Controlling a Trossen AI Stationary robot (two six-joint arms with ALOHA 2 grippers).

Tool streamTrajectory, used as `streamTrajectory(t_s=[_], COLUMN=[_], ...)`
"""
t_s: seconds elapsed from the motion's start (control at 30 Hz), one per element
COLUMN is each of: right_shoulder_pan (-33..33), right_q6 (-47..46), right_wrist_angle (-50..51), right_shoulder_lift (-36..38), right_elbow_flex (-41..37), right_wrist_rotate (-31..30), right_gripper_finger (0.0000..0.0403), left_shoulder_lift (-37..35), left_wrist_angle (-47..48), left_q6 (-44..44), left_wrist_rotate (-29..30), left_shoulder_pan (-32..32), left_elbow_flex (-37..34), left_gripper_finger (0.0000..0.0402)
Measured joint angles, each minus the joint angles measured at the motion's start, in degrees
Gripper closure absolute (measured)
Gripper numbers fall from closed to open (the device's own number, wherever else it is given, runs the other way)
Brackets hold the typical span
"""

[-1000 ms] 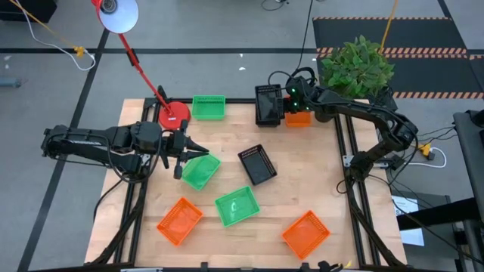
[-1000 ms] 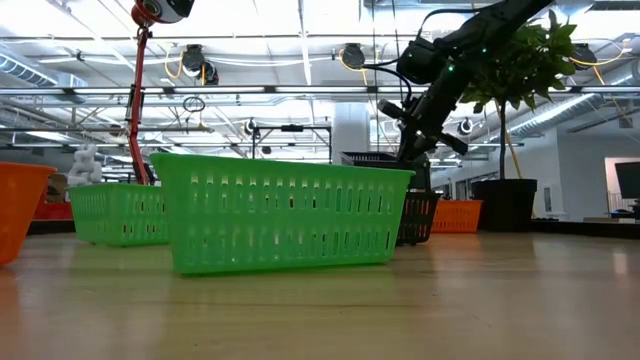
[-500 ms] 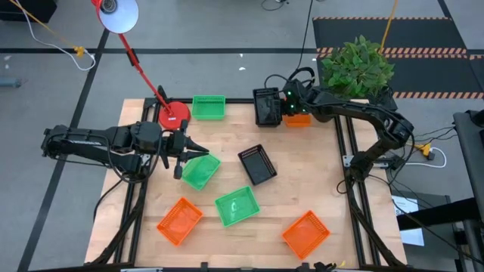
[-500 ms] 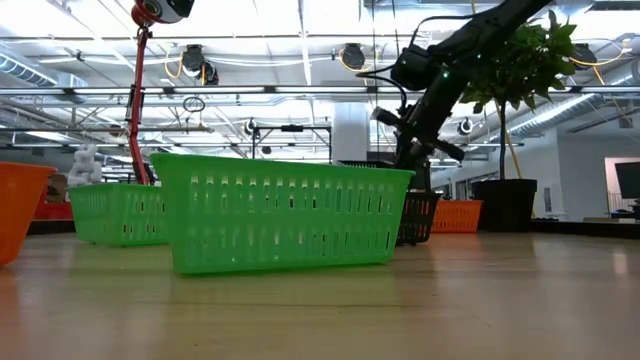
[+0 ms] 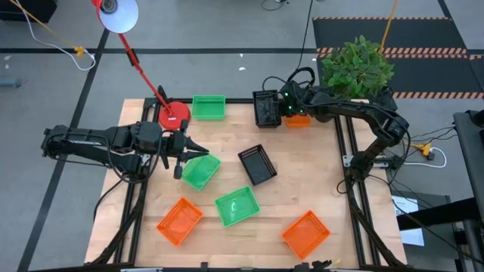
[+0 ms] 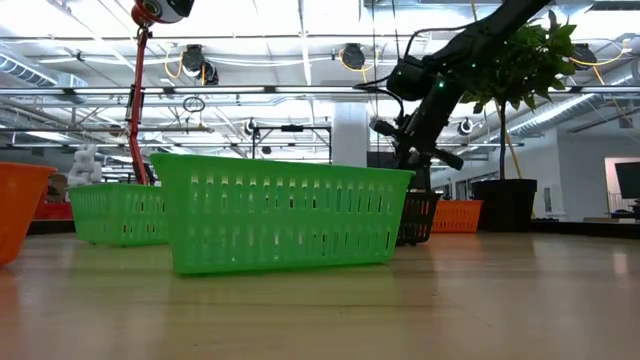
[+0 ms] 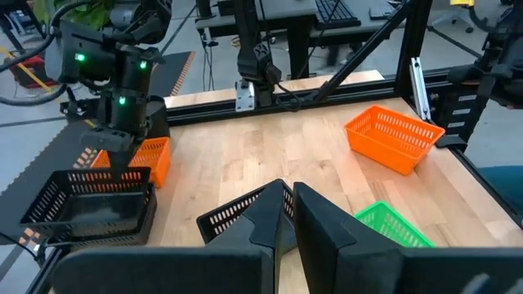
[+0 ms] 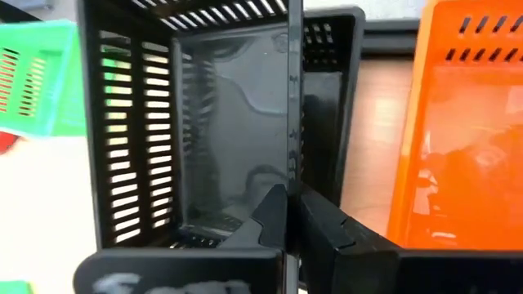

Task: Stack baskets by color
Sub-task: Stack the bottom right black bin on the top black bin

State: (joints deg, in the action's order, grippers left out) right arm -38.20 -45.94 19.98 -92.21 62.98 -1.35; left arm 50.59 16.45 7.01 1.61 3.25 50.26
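My right gripper is shut on a black basket at the table's far edge. A second black basket shows just beneath it, and an orange basket stands right beside them. My left gripper hovers shut, with nothing between its fingers, over the far edge of a green basket that rests on its floor. Also flat on the table are a third black basket, two more green baskets and two more orange baskets. My right gripper pinches the black basket's wall on the side toward the table's right edge, one finger inside the basket and one outside. The fingers slant down from the right. The basket hangs roughly upright over the second black basket; whether the two touch, I cannot tell.
A red lamp base with its slanting stem stands at the far left, between the left arm and the far green basket. A potted plant stands beyond the far right corner. Bare wood lies along the right side of the table.
My right gripper has sunk a little and shifted slightly toward the table's left edge, carrying the black basket along, still shut on its wall.
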Motion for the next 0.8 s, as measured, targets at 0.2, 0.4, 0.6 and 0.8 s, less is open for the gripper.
streamTrajectory(t_s=[0.2,0.4,0.6,0.8], right_shoulder_pan=[-0.02,-0.04,-0.35,0.16], right_q6=[-0.13,-0.13,0.67,4.22], right_wrist_angle=[-0.83,-2.82,-2.97,-2.78], right_shoulder_lift=[-2.44,-2.88,-2.87,-0.03], right_elbow_flex=[0.00,0.00,0.00,0.00], right_wrist_rotate=[-0.02,-0.32,-1.16,-3.01], right_gripper_finger=[0.0393,0.0364,0.0347,0.0347], left_shoulder_lift=[0.00,0.00,0.00,0.00], left_wrist_angle=[0.00,0.00,0.02,0.10], left_q6=[0.00,0.00,0.24,0.26], left_wrist_rotate=[0.01,0.01,-0.01,0.00], left_shoulder_pan=[0.00,0.00,0.00,0.00], left_elbow_flex=[0.00,0.00,0.00,0.00], left_gripper_finger=[0.0366,0.0366,0.0366,0.0366])
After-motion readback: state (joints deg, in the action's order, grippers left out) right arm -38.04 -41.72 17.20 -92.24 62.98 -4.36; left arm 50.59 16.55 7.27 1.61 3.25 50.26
